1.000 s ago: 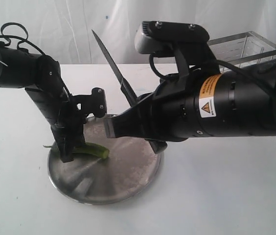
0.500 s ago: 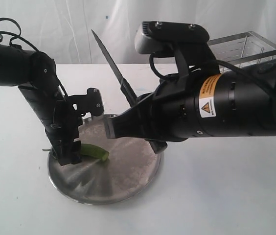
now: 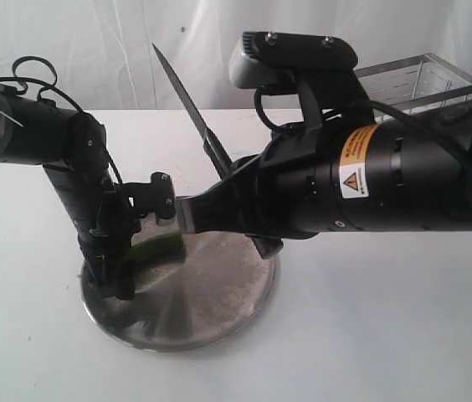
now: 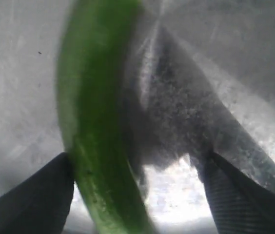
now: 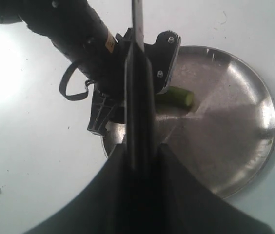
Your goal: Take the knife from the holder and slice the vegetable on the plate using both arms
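The steel plate point(image 3: 219, 289) lies on the white table. On its left part is the green vegetable point(image 3: 161, 248), whose blunt pale end point(image 5: 179, 96) points to the plate's middle. My left gripper point(image 3: 117, 272) stands open over the vegetable's other end. The vegetable point(image 4: 96, 126) runs between the fingers, against one finger point(image 4: 35, 195) and apart from the other point(image 4: 240, 195). My right gripper point(image 3: 219, 209) is shut on the knife's black handle point(image 5: 140, 97) above the plate. The dark blade point(image 3: 190, 105) slants up and to the back left. The wire holder point(image 3: 416, 77) stands at the back right.
The left arm point(image 5: 74, 29) reaches down to the plate's left edge, close to the knife. The bulky right arm with its orange sticker point(image 3: 357, 172) hides the plate's back right. White table point(image 3: 387, 335) lies around the plate, with a white curtain behind.
My left gripper has shifted on the plate and the vegetable's free end has moved up and back. The knife blade has tipped slightly to the left. The right arm has hardly moved.
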Tool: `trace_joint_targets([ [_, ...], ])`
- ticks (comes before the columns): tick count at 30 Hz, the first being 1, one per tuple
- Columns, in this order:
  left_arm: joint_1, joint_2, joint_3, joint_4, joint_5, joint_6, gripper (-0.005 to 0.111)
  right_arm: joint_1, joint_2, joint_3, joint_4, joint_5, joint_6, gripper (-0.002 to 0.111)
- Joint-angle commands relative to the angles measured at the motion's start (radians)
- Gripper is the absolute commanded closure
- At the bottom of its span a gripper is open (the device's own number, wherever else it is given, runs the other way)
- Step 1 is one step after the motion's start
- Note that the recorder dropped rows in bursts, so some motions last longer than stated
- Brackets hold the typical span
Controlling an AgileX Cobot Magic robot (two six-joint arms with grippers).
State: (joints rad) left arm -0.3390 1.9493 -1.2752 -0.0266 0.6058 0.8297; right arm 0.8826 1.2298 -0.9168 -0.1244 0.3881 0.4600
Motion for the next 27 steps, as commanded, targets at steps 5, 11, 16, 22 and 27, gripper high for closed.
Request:
trace_joint_targets([
  [5,-0.006,0.053,0.005,0.005,0.041,-0.007,0.044,-0.006,-0.011,0.001,-0.001,-0.033,-0.012,0.105],
  [11,-0.006,0.051,0.005,0.005,0.041,-0.077,0.100,-0.006,-0.011,0.001,-0.003,-0.038,-0.012,0.105],
  [16,-0.012,0.009,0.005,0.005,0.052,-0.139,0.106,-0.006,-0.011,0.001,-0.003,-0.002,-0.015,0.105],
  [22,-0.012,-0.076,0.007,0.001,0.114,-0.381,0.107,-0.006,-0.030,0.001,-0.001,0.104,-0.012,0.105],
  [27,-0.012,-0.076,0.039,-0.060,0.207,-0.482,0.107,-0.006,-0.034,0.006,0.022,0.199,-0.012,0.105],
])
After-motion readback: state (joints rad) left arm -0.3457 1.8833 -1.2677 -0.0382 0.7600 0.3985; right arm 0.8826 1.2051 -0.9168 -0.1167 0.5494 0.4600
